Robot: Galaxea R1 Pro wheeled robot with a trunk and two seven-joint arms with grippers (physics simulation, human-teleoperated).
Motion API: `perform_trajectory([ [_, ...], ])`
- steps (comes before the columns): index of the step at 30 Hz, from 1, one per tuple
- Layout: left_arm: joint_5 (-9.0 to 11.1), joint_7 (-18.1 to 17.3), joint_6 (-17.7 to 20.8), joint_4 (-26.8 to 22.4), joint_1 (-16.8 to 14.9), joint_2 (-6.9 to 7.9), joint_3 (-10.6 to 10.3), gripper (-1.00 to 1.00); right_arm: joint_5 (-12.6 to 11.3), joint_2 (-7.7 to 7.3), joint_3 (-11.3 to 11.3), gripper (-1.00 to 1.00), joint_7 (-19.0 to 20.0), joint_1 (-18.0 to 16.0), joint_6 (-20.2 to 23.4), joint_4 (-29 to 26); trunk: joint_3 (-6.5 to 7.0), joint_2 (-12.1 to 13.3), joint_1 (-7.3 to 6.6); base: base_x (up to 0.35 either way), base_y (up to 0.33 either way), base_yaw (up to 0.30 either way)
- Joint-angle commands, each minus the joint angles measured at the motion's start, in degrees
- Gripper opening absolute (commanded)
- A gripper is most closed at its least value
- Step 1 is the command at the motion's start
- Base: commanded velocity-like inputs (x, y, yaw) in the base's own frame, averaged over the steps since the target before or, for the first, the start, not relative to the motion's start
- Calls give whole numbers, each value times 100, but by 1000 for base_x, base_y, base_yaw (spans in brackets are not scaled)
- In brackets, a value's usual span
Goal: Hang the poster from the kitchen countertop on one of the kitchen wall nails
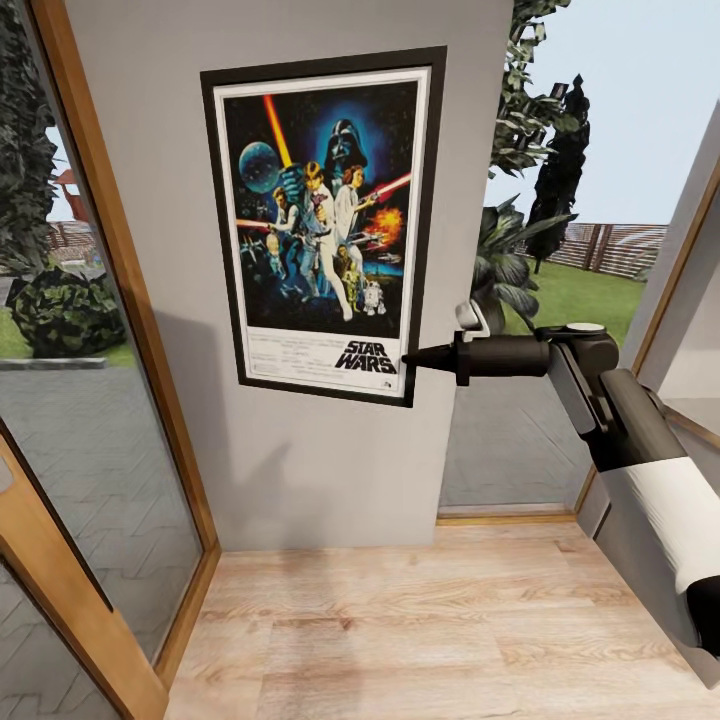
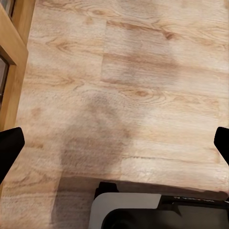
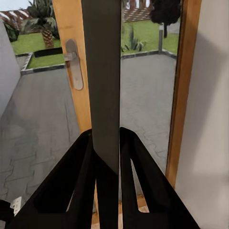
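While the poster (image 1: 325, 222) sits flat vs wall, right gripper (image 1: 412, 361) pinches its lower-right edge; left gripper (image 2: 114, 143) spread wide, empty.

Home: wood floor (image 1: 420, 620), glazed door (image 1: 90, 420) w/ garden

Glossy black-framed poster (image 1: 322, 225), matt grey wall (image 1: 300, 470), seemingly smooth wood-grain floor (image 1: 420, 640).

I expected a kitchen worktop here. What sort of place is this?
Probably a home's edge by a garden: a grey wall with the poster, wood floor, a glazed door onto paving.
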Motion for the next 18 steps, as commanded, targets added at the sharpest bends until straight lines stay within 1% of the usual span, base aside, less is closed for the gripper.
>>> perform_trajectory([
  [1, 39, -35, 8, -4, -1, -1, 11, 100, -48, -5, 11, -100, 2, -7, 57, 1, -12, -13, 4, 0, 0, 0],
  [18, 39, -35, 8, -4, -1, -1, 11, 100, -57, -5, 4, -100, 2, -7, 57, 1, -12, -13, 4, 1, 0, 0],
])
